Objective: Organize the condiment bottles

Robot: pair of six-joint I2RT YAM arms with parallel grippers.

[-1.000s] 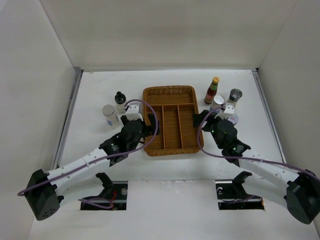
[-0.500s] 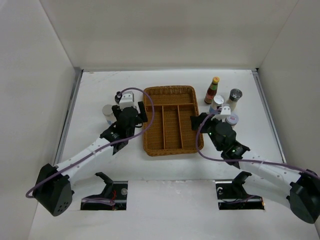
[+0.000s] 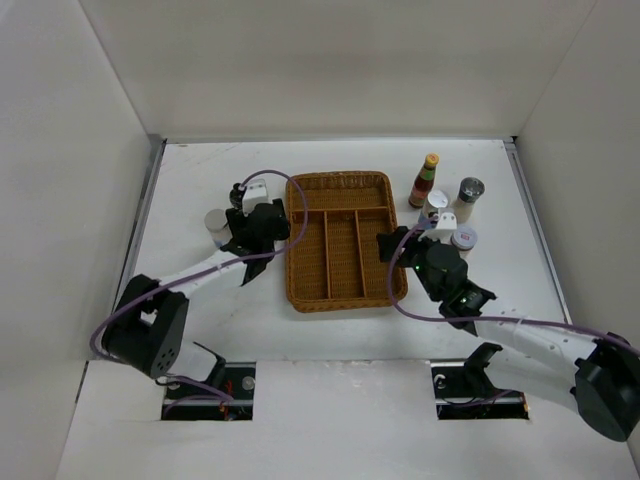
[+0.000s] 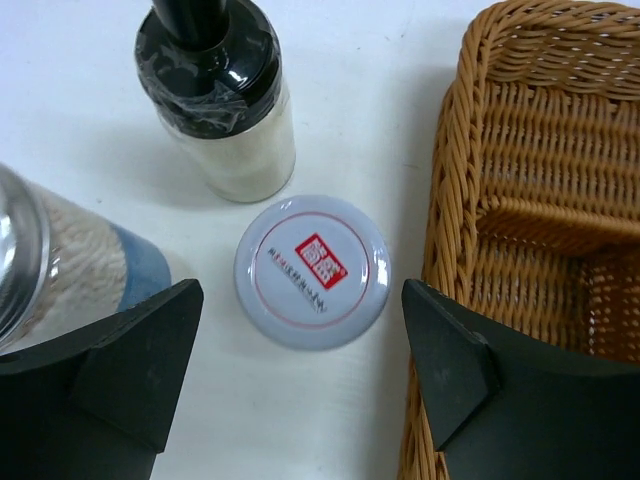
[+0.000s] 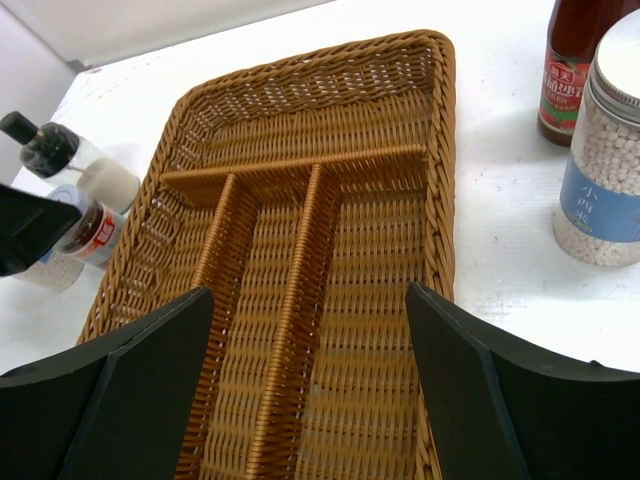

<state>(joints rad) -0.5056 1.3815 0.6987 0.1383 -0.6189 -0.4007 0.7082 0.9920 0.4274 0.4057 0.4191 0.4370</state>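
- Lid of a white-lidded jar (image 4: 312,270) (red square mark on top) sits at mid-frame in the left wrist view. It is right between the spread fingers of the left gripper (image 4: 300,305), which do not touch it.
- Left arm (image 3: 195,275) stretches up toward the tray's left side, with its gripper tilted well over.
- Black-capped bottle (image 4: 215,90) stands just above the jar, a blue-labelled jar (image 4: 70,255) is at the left edge, and the wicker tray (image 4: 540,200) is close on the right.
- Right gripper (image 5: 308,290) hangs released over the tray's compartments and holds nothing. A red sauce bottle (image 5: 578,70) and a jar of white grains (image 5: 610,170) stand at upper right.
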